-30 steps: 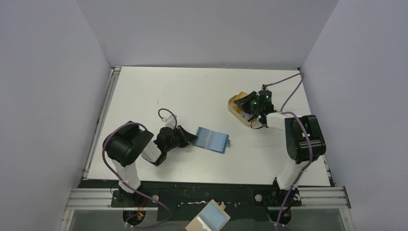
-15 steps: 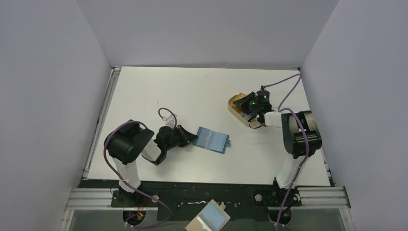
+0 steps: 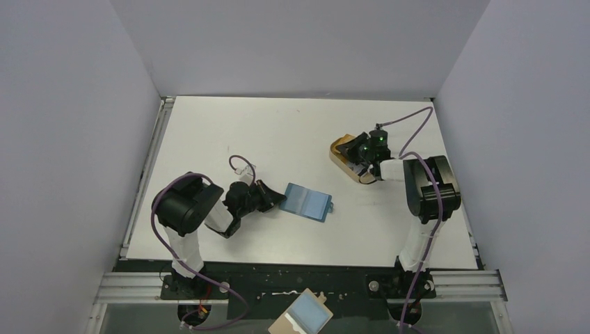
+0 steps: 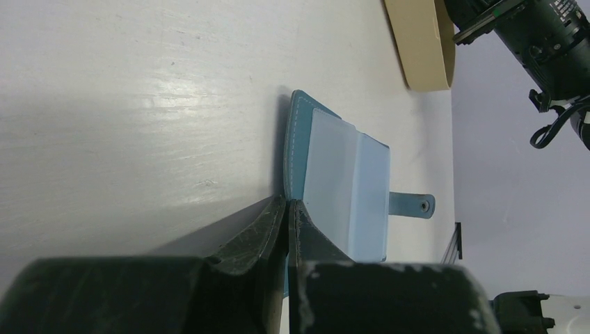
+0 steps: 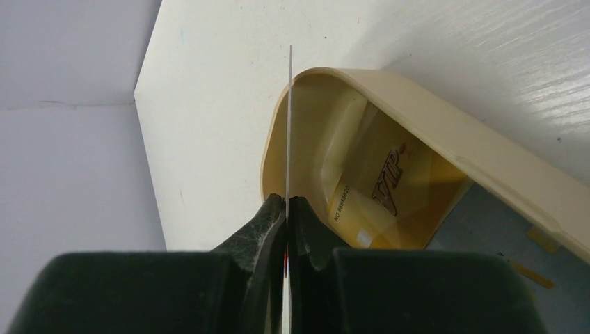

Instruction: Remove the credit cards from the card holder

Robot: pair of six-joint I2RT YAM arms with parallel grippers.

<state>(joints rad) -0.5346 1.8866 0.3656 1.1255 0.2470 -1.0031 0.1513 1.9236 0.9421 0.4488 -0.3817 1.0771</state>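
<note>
The teal-blue card holder (image 3: pixel 307 202) lies open on the white table, with its light blue inside up and its snap tab to the right. It also shows in the left wrist view (image 4: pixel 341 188). My left gripper (image 3: pixel 279 198) (image 4: pixel 286 203) is shut on the holder's left cover edge. My right gripper (image 3: pixel 364 161) (image 5: pixel 286 200) is shut on a thin pale credit card (image 5: pixel 288 125), seen edge-on, held upright over the far left end of the tan oval tray (image 3: pixel 346 151) (image 5: pixel 431 125). A gold card with VIP lettering (image 5: pixel 376 198) lies inside the tray.
A tan board with a light-blue rectangle (image 3: pixel 306 314) lies below the table's front rail. A purple cable loop (image 3: pixel 241 167) rises behind my left wrist. Grey walls close in the table on three sides.
My right arm has swung a little to the left and its gripper has stayed over the tray with the card. The left gripper and the card holder have not moved.
</note>
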